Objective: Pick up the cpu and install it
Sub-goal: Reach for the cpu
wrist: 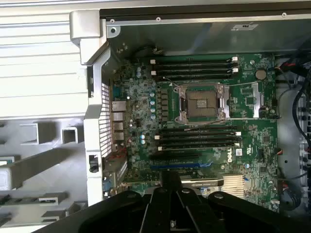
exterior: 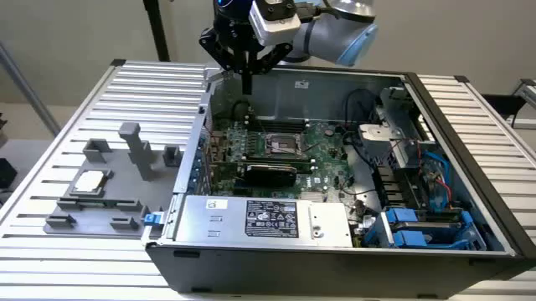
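The cpu (exterior: 90, 182), a small square chip with a silvery top and pale rim, lies flat on the grey fixture plate (exterior: 92, 216) at the exterior view's left, outside the computer case. My gripper (exterior: 248, 80) hangs high over the open case (exterior: 335, 263), far from the cpu. Its dark fingers meet in a narrow point with nothing between them. The green motherboard (wrist: 243, 160) lies inside the case. Its dark square socket frame (wrist: 203, 102) stands open, with its metal latch plate folded back. My gripper's black body (wrist: 170, 208) looms over the board.
Upright grey fixture blocks (exterior: 138, 150) stand beside the cpu. The silver power supply (exterior: 268, 218) fills the case's near side. Blue drive brackets (exterior: 418, 229) and black cables (exterior: 368, 150) crowd the exterior view's right. A ribbed metal table (exterior: 50, 132) surrounds everything.
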`<state>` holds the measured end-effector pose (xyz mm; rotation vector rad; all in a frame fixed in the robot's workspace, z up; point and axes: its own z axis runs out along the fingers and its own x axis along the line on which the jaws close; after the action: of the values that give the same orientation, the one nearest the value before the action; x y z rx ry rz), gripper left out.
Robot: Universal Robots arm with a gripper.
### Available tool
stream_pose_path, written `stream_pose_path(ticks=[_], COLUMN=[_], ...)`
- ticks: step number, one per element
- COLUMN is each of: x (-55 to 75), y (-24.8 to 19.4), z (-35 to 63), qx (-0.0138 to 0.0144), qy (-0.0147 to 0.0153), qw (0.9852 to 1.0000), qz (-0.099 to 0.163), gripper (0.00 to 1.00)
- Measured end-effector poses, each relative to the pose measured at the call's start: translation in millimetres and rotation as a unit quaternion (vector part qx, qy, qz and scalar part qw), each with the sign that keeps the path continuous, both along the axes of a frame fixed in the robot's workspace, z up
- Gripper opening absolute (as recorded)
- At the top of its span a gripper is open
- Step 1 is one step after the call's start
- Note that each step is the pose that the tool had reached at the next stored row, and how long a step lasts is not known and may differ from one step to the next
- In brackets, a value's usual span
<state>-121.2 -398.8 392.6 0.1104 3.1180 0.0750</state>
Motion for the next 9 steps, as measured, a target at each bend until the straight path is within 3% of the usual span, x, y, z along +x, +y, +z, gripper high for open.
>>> stream_pose_path(ticks=[9], x=[0.0], y=[0.0], z=[0.0], qx=[0.0000], qy=[0.0000], qw=[1.0000], qz=[0.000], gripper=[0.11])
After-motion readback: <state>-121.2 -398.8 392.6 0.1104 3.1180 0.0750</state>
